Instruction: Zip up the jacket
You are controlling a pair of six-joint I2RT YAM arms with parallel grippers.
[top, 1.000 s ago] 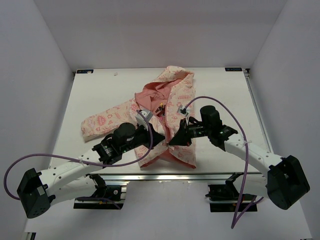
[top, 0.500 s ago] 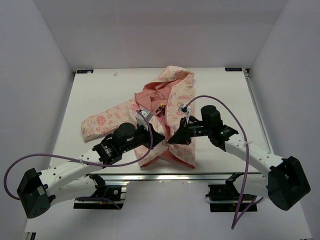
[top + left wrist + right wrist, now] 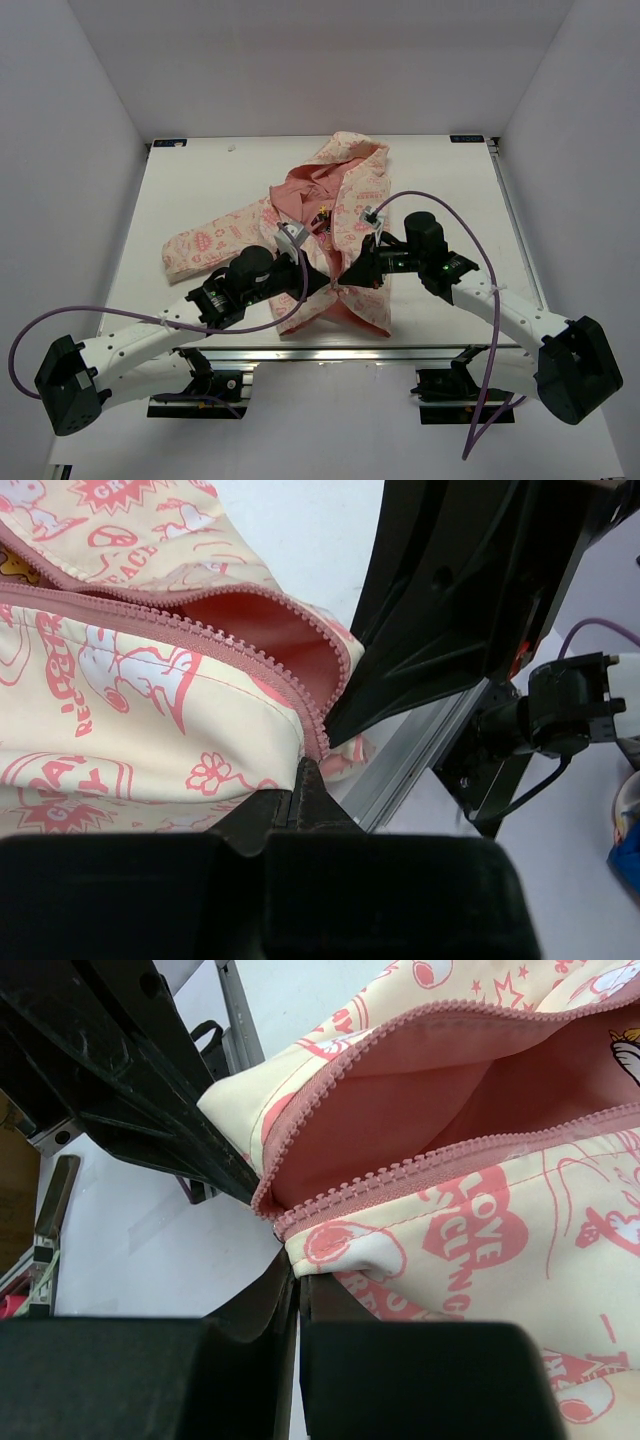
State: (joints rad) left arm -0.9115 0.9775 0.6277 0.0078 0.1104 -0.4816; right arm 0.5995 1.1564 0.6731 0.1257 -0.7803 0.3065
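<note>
The jacket [image 3: 330, 215], cream with pink prints and salmon lining, lies on the white table [image 3: 450, 200] with its hood far and its hem near. Its pink zipper is unzipped; the two rows of teeth gape apart in both wrist views. My left gripper [image 3: 334, 283] is shut on the jacket's bottom hem corner [image 3: 300, 742] beside one zipper row. My right gripper [image 3: 345, 280] is shut on the opposite hem corner [image 3: 340, 1255] just below the other zipper row [image 3: 440, 1165]. The two grippers nearly touch at the bottom of the front opening. The slider is not visible.
One sleeve [image 3: 205, 243] stretches out to the left. The table's metal front rail [image 3: 330, 352] runs just on the near side of the grippers. White walls enclose the table on three sides. A small white speck [image 3: 231, 148] lies at the far left.
Both grippers have stayed close together at the hem, keeping the two bottom corners of the jacket front nearly together. The hem has not lifted.
</note>
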